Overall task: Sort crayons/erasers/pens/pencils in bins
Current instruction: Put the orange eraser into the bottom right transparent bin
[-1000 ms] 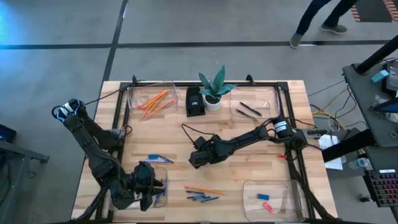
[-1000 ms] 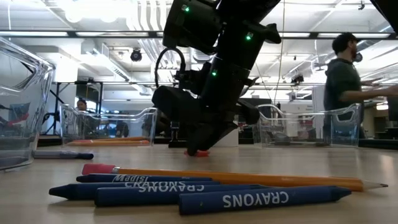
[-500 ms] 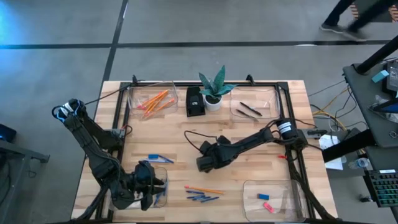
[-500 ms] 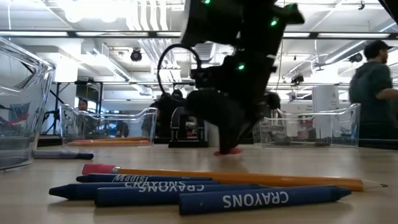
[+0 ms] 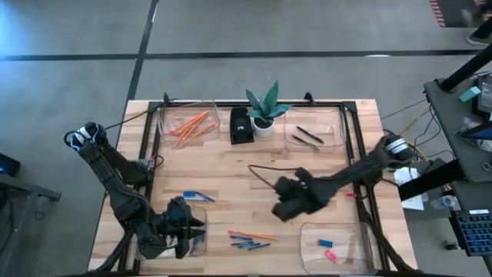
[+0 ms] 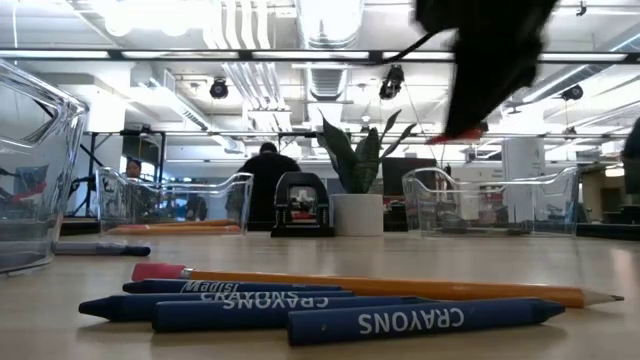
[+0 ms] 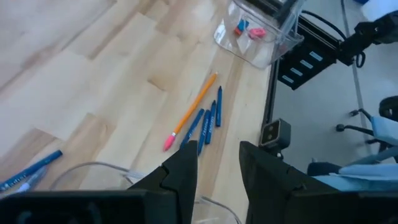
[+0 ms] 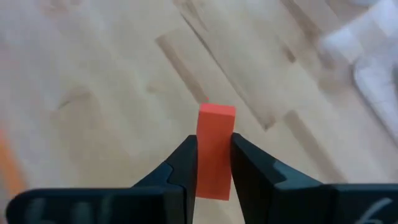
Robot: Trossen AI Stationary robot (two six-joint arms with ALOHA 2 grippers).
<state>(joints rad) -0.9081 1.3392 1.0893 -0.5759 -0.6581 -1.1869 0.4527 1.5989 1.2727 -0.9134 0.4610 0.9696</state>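
Right wrist view: right end effector point(image 8: 213, 163) pinching flat rectangular red-orange eraser point(image 8: 215, 149) w/ matte faces, above wood-grain tabletop point(image 8: 93, 74).

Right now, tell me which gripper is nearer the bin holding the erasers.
Right. The right gripper, shut on a red eraser, hangs just beside the bin with the erasers, toward the table's middle. The left gripper sits at the opposite front corner.

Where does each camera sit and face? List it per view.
High: overhead, straight down; both arms, right gripper.
Low: table height, level across the crayons; right arm above.
Left wrist: past the left gripper toward the crayons.
Right wrist: the right gripper clamps a red eraser.
Shared: high, low and left wrist show the crayons.
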